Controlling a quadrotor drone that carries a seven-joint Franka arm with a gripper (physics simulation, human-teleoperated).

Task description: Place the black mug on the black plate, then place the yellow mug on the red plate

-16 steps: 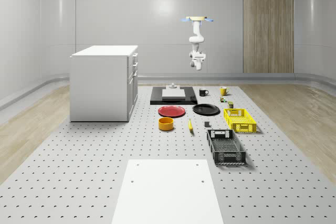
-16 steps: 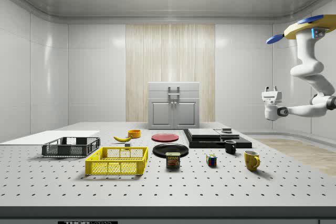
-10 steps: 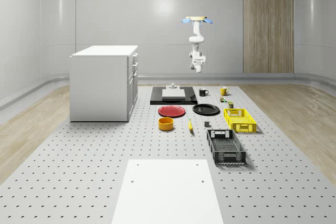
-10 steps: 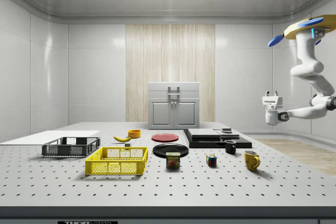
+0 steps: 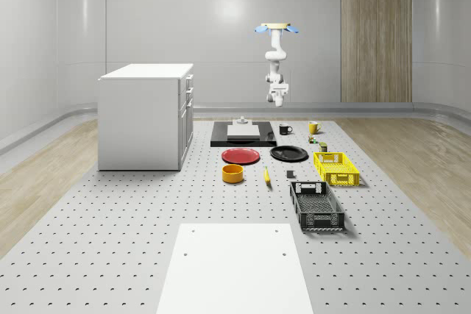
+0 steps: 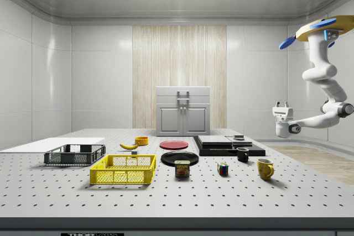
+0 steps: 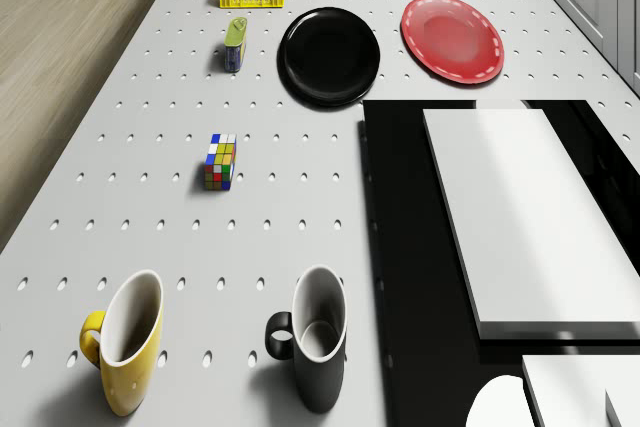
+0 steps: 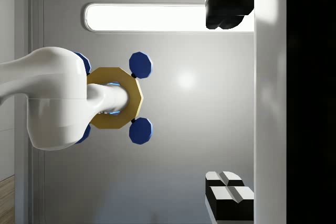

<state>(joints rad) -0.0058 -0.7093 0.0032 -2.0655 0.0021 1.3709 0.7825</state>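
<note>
From my remote seat I've got the drone (image 6: 326, 28) hovering high past the far end of the table (image 5: 110, 240), beyond the black slab (image 5: 243, 140). The arm hangs down with the gripper (image 6: 282, 104) turned upward, fingers (image 8: 229, 192) spread wide, holding nothing. Black plate (image 7: 329, 55) and red plate (image 7: 452, 38) lie side by side, both bare. Black mug (image 7: 315, 351) stands just beside the slab, yellow mug (image 7: 124, 340) near it, both upright.

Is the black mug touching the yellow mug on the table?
Apart. In the drone view the black mug and the yellow mug stand side by side with bare table between them.
</note>
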